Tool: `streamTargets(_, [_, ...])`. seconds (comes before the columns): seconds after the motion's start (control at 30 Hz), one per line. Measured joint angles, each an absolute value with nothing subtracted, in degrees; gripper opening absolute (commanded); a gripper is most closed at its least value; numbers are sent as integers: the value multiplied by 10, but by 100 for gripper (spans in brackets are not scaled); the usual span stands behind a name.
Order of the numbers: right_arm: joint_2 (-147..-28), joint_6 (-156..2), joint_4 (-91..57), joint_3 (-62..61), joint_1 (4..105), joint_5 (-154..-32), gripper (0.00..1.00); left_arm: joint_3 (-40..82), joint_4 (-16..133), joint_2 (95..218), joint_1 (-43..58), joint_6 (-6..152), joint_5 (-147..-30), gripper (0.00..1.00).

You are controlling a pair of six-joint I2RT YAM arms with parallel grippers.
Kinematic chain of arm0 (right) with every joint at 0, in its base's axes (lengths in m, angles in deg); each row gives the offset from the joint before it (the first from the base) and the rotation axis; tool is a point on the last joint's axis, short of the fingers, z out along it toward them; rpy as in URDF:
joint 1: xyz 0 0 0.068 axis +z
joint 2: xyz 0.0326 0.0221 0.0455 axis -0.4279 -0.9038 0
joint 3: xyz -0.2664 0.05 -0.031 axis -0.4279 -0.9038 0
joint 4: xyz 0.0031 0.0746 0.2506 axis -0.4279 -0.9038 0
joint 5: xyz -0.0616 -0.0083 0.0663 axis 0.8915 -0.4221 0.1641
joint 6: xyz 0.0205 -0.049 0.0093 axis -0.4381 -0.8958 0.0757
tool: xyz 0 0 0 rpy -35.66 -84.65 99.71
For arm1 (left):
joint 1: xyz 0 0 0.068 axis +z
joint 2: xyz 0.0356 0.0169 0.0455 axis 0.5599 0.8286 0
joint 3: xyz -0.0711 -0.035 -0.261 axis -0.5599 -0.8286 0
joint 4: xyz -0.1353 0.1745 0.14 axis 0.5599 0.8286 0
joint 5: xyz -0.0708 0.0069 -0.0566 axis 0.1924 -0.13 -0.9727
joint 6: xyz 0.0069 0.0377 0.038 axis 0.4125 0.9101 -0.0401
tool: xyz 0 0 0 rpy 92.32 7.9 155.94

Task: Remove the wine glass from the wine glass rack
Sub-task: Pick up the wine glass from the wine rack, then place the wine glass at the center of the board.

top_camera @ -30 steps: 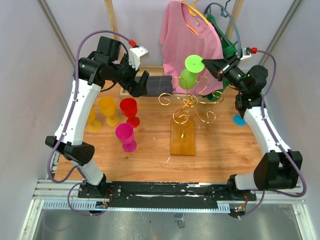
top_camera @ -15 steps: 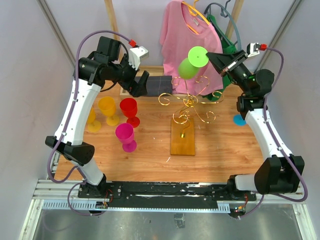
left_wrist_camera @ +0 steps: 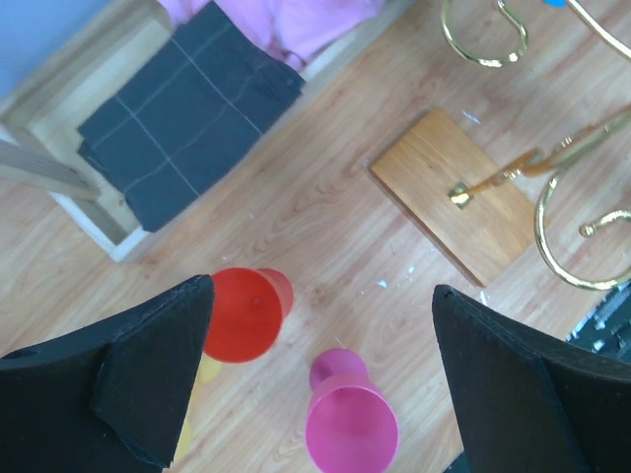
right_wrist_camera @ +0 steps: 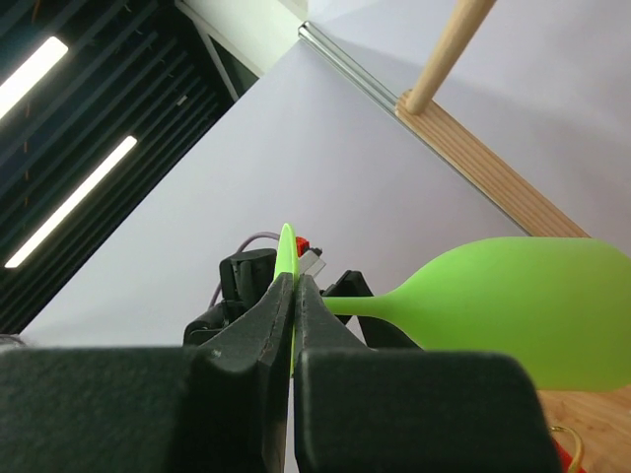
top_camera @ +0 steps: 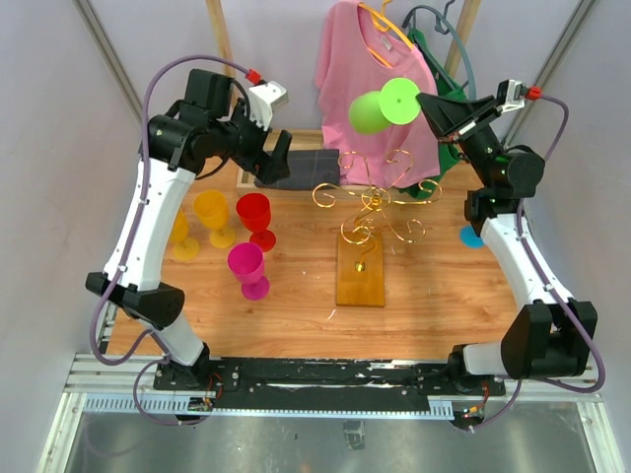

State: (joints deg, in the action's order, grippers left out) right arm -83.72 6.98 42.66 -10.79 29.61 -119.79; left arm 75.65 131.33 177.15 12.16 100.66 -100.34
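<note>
Wine glass (top_camera: 380, 106) looks lifted clear of the wine glass rack (top_camera: 373, 200), right gripper (top_camera: 424, 101) clamped on its foot; left gripper (left_wrist_camera: 317, 291) gapes, empty; next likely means lowering it upright.

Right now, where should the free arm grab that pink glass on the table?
Probably the stem under the bowl, coming from the wine glass rack side: the pink glass stands upright, the red glass close behind, yellow glasses to its left.
</note>
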Motion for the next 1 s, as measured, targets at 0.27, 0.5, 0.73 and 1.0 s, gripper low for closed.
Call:
streamTargets(0.27, [-840, 108, 468, -90, 296, -1198, 1, 755, 1224, 1734, 122, 950, -944, 99])
streamTargets(0.5, [-807, 124, 464, -74, 296, -1203, 1, 745, 1110, 1666, 122, 892, -951, 99])
streamTargets(0.73, [-759, 142, 464, -61, 296, -1204, 1, 530, 877, 1531, 121, 803, -1067, 99])
streamTargets(1.0, [-715, 156, 459, -54, 296, -1204, 1, 504, 742, 1571, 121, 709, -1139, 99])
